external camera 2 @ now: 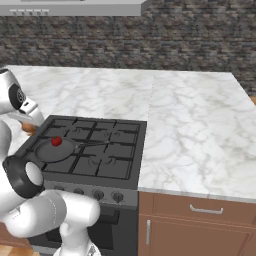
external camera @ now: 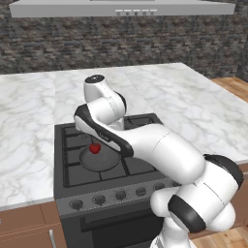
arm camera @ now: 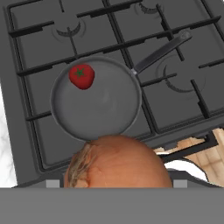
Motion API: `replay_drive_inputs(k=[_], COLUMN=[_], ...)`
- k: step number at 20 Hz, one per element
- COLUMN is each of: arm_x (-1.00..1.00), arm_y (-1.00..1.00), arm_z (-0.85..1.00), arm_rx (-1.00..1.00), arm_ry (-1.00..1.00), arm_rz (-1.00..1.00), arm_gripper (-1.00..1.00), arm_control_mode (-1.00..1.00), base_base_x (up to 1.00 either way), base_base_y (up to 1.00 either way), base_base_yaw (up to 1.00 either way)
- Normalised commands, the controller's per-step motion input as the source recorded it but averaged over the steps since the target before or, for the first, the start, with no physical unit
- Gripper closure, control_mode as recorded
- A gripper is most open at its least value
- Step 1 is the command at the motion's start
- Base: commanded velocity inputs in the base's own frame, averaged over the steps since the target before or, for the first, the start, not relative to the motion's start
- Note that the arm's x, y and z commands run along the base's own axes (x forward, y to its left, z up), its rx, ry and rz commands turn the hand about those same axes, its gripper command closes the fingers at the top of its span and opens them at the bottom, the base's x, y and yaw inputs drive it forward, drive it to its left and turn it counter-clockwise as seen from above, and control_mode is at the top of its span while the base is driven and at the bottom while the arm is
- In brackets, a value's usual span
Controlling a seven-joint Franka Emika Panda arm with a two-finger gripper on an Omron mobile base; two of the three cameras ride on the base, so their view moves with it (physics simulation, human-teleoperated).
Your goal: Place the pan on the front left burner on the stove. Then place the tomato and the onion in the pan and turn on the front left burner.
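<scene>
One item in: tomato [arm camera: 82, 76] at pan's [arm camera: 98, 105] ten o'clock. My gripper [arm camera: 117, 183] pinches onion [arm camera: 118, 162]; next I lower, release.

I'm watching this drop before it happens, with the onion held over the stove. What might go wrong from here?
1. The onion sits over the pan's near rim, not its middle; released now, it may hit the rim and roll onto the front left burner grate.
2. The tomato lies loose in the pan; a rolling onion may knock it.
</scene>
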Motion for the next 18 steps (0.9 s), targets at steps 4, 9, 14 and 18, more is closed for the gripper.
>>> replay_drive_inputs(k=[4, 9, 14, 18], arm_x=[0.26, 0.2, 0.11, 0.01], arm_y=[0.09, 0.08, 0.08, 0.03], arm_z=[-0.28, -0.29, -0.24, -0.26], arm_rx=[0.0, 0.0, 0.0, 0.0], arm_ry=[0.0, 0.0, 0.03, 0.02], arm_rz=[0.0, 0.0, 0.0, 0.0], arm_gripper=[1.0, 1.0, 1.0, 1.0], arm_control_mode=[-1.0, -1.0, -1.0, -1.0], base_base_x=[0.0, 0.0, 0.0, 0.0], base_base_y=[0.0, 0.0, 0.0, 0.0], base_base_yaw=[0.0, 0.0, 0.0, 0.0])
